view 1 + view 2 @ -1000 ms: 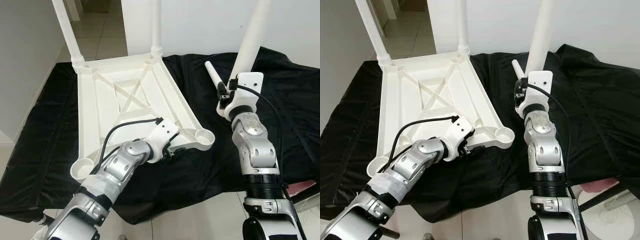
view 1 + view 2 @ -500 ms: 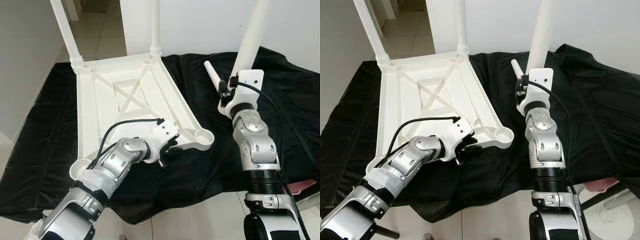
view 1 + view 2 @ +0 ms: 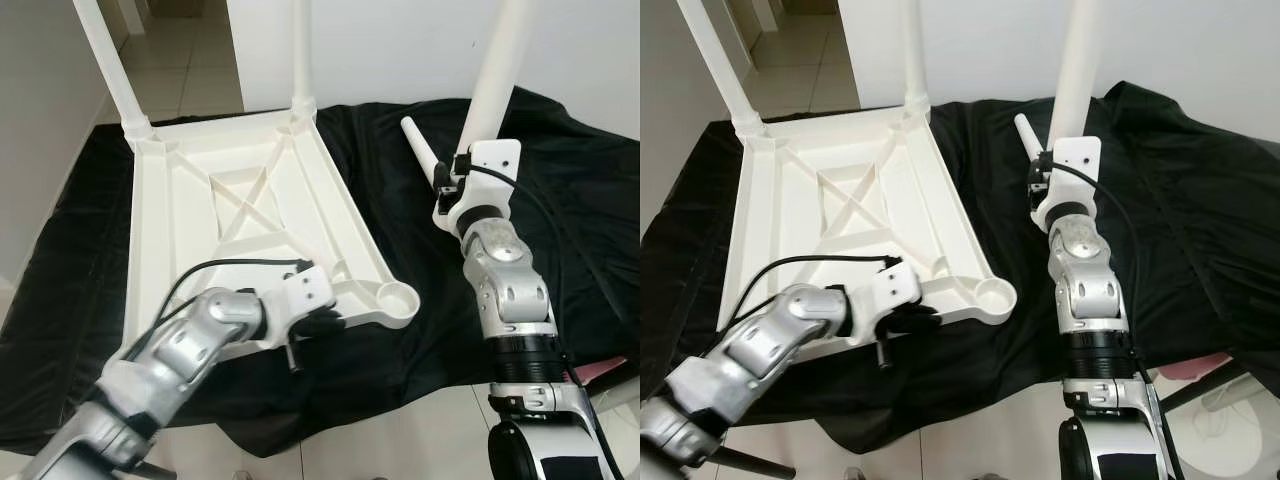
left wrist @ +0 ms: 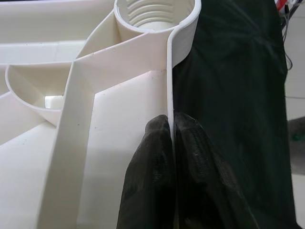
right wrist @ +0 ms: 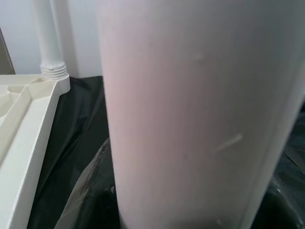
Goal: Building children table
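I see the white plastic children's tabletop (image 3: 240,215) lying upside down on a black cloth (image 3: 560,180) that covers the work surface, its ribbed underside facing up. Two white legs (image 3: 300,50) stand screwed into its far corners, and the near right corner shows an empty threaded socket (image 3: 400,297). My left gripper (image 4: 172,143) sits at the near edge of the tabletop, just beside that socket; its two black fingers (image 4: 147,167) are pressed together on the thin rim wall, one on each side. My right gripper (image 3: 447,185) is raised over the cloth, well right of the tabletop, gripping a long white plastic table leg (image 3: 495,70) held nearly upright. Another loose white leg (image 3: 420,150) lies on the cloth just beside that gripper.
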